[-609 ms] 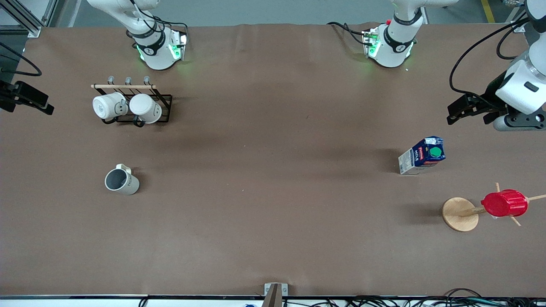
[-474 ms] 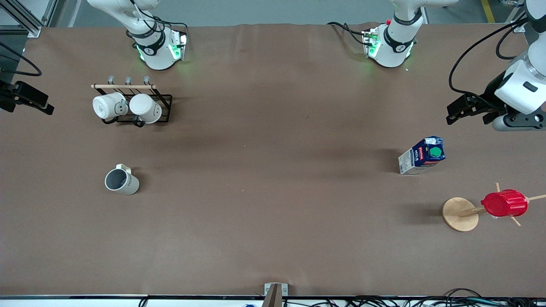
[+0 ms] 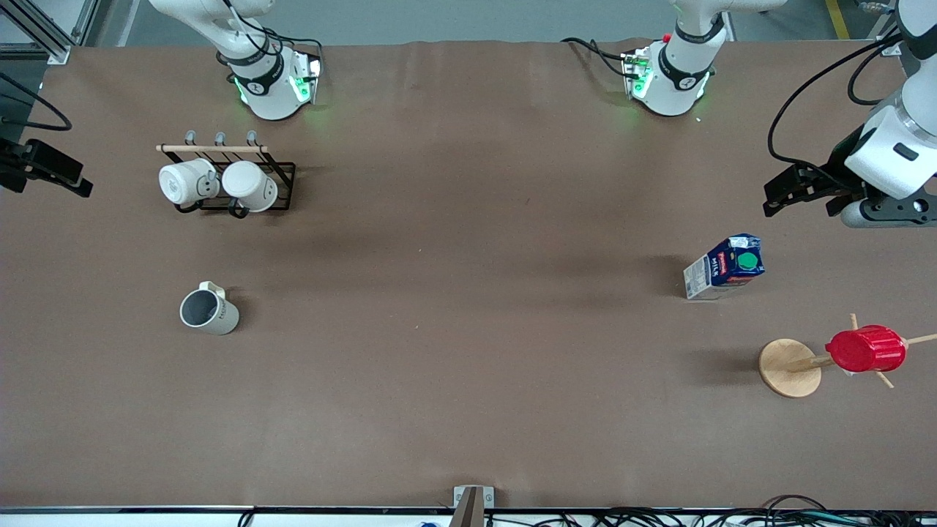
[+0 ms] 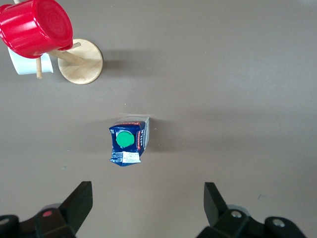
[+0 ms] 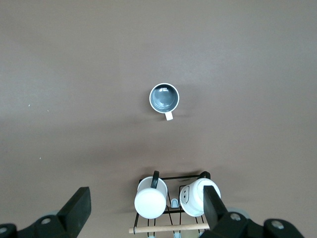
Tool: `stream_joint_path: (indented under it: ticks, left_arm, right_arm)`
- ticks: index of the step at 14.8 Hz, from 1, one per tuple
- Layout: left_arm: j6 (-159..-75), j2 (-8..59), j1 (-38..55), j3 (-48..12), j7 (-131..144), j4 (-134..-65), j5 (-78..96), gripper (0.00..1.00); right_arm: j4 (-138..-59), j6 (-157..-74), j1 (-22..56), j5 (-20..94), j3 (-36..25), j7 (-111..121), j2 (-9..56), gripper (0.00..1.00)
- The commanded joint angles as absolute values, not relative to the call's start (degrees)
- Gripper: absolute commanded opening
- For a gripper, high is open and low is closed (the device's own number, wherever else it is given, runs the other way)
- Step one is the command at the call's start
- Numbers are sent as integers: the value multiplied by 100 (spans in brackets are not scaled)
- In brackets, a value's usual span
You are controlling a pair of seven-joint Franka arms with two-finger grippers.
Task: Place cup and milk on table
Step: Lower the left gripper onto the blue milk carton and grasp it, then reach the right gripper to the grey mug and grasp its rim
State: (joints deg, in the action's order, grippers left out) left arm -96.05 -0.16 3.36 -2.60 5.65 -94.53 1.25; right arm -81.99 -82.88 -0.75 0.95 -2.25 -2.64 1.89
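Note:
The cup (image 3: pixel 208 311) stands upright on the table (image 3: pixel 468 293) toward the right arm's end; the right wrist view shows its dark inside (image 5: pixel 164 97). The milk (image 3: pixel 725 267), blue and white with a green cap, stands on the table toward the left arm's end and also shows in the left wrist view (image 4: pixel 129 141). My left gripper (image 3: pixel 799 201) is open and empty, high over the table beside the milk, jaws wide apart (image 4: pixel 147 208). My right gripper (image 3: pixel 44 183) is open and empty at the right arm's end of the table, high up (image 5: pixel 146 213).
A black wire rack (image 3: pixel 282 172) with two white mugs lies farther from the front camera than the cup, also in the right wrist view (image 5: pixel 171 198). A wooden mug tree (image 3: pixel 789 367) holds a ribbed red cup (image 3: pixel 865 349) nearer the camera than the milk; it also shows in the left wrist view (image 4: pixel 34 25).
My left gripper has shifted slightly toward the table's middle. The cup, the milk and the right gripper have not moved.

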Motion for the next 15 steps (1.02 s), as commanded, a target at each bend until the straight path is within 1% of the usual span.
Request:
stream_joint_path:
  ticks: [1, 3, 8, 10, 12, 13, 14, 15]
  left_arm:
    - [-9598, 185, 264, -238, 457, -9194, 97, 99]
    - [-9659, 298, 255, -229, 440, -9158, 97, 99]
    - [-10291, 816, 281, -211, 492, -9298, -43, 99]
    - [-10572, 931, 290, -220, 492, -9570, -298, 99]
    - [-10932, 958, 281, -220, 475, -10000, -413, 99]
    - [-11064, 932, 264, -220, 475, -10202, -422, 98]
    - [-11152, 932, 264, -211, 475, -10361, -422, 98]
    - [-11214, 923, 220, -211, 466, -10493, -431, 98]
  right_arm:
    - [-8218, -8297, -185, 79, -141, -193, 167, 100]
    - [-8218, -8297, -185, 79, -141, -193, 167, 100]
    - [-8218, -8297, -185, 79, -141, -193, 167, 100]
    - [-8218, -8297, -185, 79, -141, -193, 167, 100]
    - [-8226, -8297, -193, 79, -149, -185, 184, 100]
    - [-8235, -8375, -202, 79, -149, -176, 315, 100]
    - [-8305, -8541, -202, 79, -149, -158, 456, 100]
    - [-8532, -8908, -202, 70, -158, 16, 553, 100]
